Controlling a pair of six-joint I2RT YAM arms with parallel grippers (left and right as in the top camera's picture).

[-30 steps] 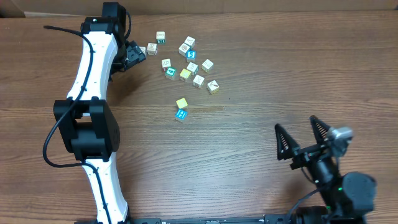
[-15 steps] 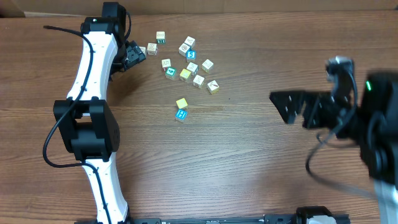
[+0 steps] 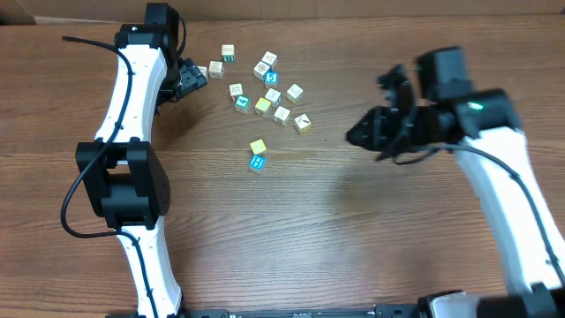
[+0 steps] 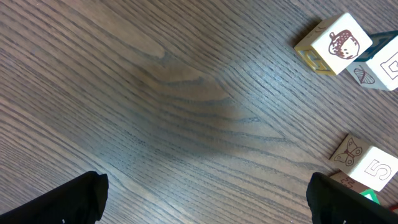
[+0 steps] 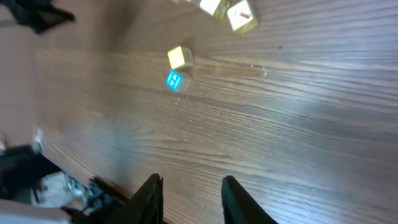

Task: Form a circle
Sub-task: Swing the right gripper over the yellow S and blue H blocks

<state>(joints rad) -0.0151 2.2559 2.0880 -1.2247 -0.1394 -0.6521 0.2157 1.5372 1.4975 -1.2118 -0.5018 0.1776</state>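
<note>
Brown wood-grain surface all round. It looks like matte laminate, so I'd guess small stuff slides on it with a nudge.

No ring anywhere yet. The cubes sit in a loose scatter in the upper middle of the overhead frame. A yellow cube and a blue-faced cube are off on their own just below the bunch, nearly touching each other.

Handling-wise, these look tiny, light and rigid: flat printed faces, crisp edges, pale sides. The acorn cube in the upper right of the left wrist view shows that well, with its picture on a white face and yellowish sides. I doubt they're fragile. My bet is the trouble is size, since a pinch that's off-square could make one twist or pop out. So take hold on two opposite flat faces with the fingers squared to them. The ones in the bunch sit near each other, so fingers may bump neighbours. The two loners look easiest to grab.

Left tool is at the upper left, just beside the leftmost cubes, spread wide with nothing in it. Right tool hangs right of centre, well apart from the cubes. Its fingers are drawn partway in with a clear gap and nothing between them.
</note>
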